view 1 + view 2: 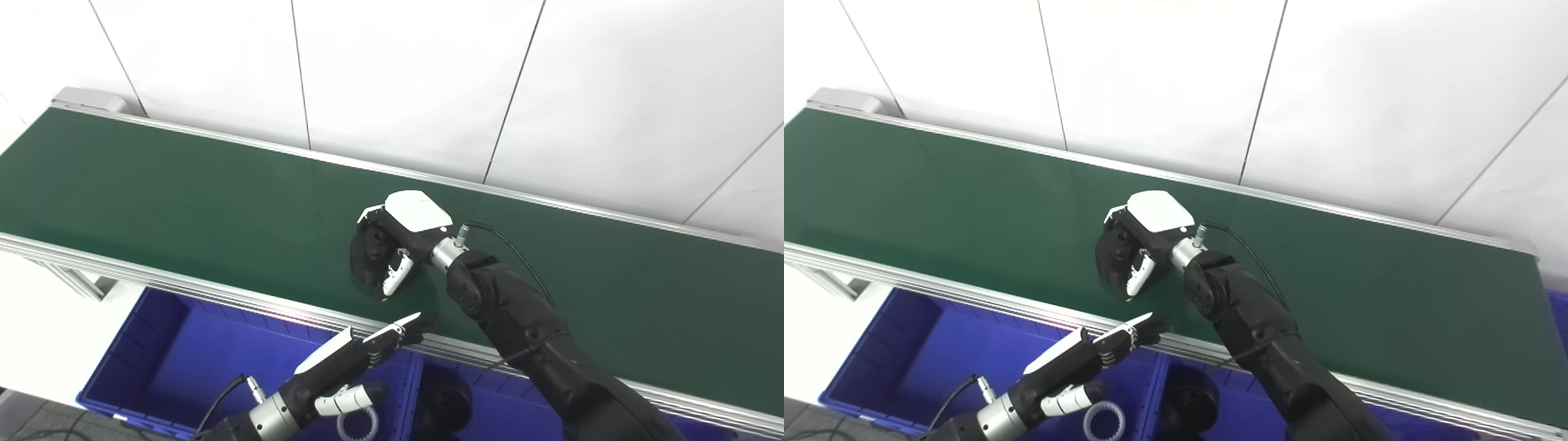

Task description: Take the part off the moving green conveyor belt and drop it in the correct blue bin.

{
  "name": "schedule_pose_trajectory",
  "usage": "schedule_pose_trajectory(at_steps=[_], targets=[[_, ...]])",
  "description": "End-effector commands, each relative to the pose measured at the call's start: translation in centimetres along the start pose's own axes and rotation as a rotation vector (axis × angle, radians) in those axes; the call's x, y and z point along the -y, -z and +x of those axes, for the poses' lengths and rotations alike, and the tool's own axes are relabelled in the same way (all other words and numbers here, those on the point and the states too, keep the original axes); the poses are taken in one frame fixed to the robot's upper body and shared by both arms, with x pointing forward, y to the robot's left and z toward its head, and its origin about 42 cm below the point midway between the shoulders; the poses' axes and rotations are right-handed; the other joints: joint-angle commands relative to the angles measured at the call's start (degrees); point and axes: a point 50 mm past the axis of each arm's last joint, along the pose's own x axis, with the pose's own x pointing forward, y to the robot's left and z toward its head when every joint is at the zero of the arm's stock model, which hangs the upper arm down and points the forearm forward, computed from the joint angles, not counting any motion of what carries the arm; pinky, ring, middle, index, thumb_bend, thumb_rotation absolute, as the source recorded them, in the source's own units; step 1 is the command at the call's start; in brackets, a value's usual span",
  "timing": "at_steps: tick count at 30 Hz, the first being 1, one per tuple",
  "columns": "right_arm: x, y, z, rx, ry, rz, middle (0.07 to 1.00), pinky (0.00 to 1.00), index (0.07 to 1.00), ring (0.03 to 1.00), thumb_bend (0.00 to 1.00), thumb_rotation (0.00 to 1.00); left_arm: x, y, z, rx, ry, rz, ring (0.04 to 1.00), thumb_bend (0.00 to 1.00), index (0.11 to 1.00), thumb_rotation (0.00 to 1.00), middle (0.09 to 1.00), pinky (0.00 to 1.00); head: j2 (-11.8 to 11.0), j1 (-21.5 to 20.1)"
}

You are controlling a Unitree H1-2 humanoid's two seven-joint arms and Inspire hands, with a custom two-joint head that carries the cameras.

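A black round part (pixel 366 260) sits at the middle of the green conveyor belt (pixel 153 196). My right hand (pixel 395 245) reaches over the belt with its fingers curled around the part, which stays low against the belt surface. It also shows in the right eye view (pixel 1139 251). My left hand (pixel 346 370) is open and empty, fingers stretched out, hovering over the blue bins just below the belt's front rail. Most of the part is hidden by my right hand.
Two blue bins stand below the belt's front edge. The left bin (pixel 171 355) holds a white ring gear (pixel 360 427). The right bin (pixel 1213 429) holds a black wheel-like part (pixel 1191 401). A metal rail (pixel 184 285) borders the belt. A white wall stands behind it.
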Motion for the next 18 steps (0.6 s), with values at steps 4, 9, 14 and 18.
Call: schedule_pose_trajectory(at_steps=[4,9,14,18], targets=[[0.9,-0.2,-1.0,0.012,0.034,0.077,0.505,0.3,0.473,0.443,0.52,0.0,-0.1,-1.0,0.3,0.073,-0.002,0.011,0.98,0.46,0.967,0.91,0.982,0.96,-0.08,-0.19],[3.1,1.0,-2.8,0.017,0.116,0.122,0.5,0.26,0.465,0.443,0.52,0.0,-0.3,-0.9,0.3,0.072,0.004,0.014,0.979,0.46,0.968,0.92,0.982,0.96,-0.08,-0.54],[4.4,2.1,-4.4,0.011,0.172,0.152,0.5,0.28,0.467,0.443,0.52,0.0,-0.5,-0.9,0.4,0.073,0.009,0.016,0.979,0.46,0.969,0.93,0.983,0.96,-0.12,-0.73],[5.2,2.6,-5.5,0.001,0.204,0.167,0.502,0.28,0.466,0.441,0.52,0.0,-0.6,-1.0,0.4,0.074,0.011,0.016,0.981,0.47,0.97,0.93,0.984,0.96,-0.17,-0.89]])
